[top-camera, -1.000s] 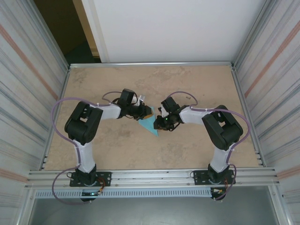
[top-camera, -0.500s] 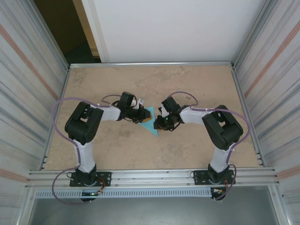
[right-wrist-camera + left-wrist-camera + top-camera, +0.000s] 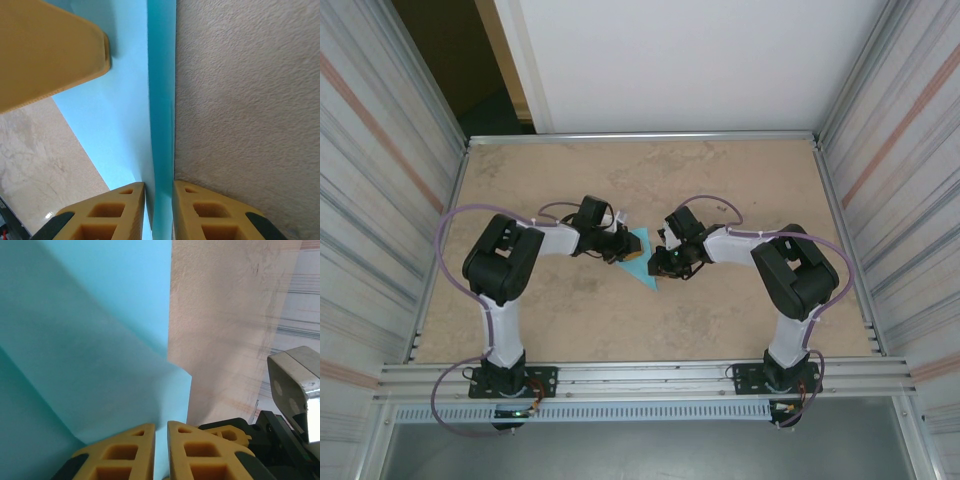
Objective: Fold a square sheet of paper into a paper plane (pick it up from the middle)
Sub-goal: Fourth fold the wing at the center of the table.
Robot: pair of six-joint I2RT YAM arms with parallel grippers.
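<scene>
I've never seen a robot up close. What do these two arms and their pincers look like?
The left arm and right arm have white links, chunky black joints and looping purple cables. Their fingers are yellow-orange blocks with hollow cut-outs.

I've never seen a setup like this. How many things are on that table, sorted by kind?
Robot arms: 2, the left arm and the right arm
Folded blue paper: 1, lying between the two arms
Total: 3
</scene>
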